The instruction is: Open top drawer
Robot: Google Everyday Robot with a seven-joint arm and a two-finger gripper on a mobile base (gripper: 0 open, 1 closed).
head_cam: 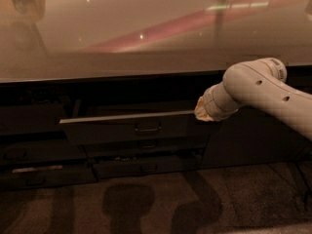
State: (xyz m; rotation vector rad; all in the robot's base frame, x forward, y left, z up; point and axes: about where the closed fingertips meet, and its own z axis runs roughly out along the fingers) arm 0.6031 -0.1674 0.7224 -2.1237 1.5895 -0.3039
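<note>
At the cabinet front, the robot's gripper (pixel 204 112) sits at the right end of the top drawer (pixel 117 131), level with its pale metal top edge (pixel 126 117). It looks to be touching or just beside that corner, though we cannot tell which. The gripper is nearly closed, and only its pale, blunt tip shows against the dark.

The drawer stands partly pulled out beneath the glossy counter (pixel 146 38), its front nearer to us than the fronts around it. Its long axis runs left to right, so almost all of it lies to the left of the gripper. The small bar handle (pixel 147 128) at the middle of the front is also to the left and slightly lower, apart from the gripper.

We judge that any further opening means drawing the front toward the near side, square to that long axis. A pull from the right corner rather than the handle could skew the drawer on its runners.

The drawer front is flat, matt dark grey. The arm (pixel 265 89) is smooth, rounded white casing with small holes, reaching in from the right. Shorter drawers (pixel 141 167) sit below, above a speckled floor (pixel 234 199) carrying soft shadows.
</note>
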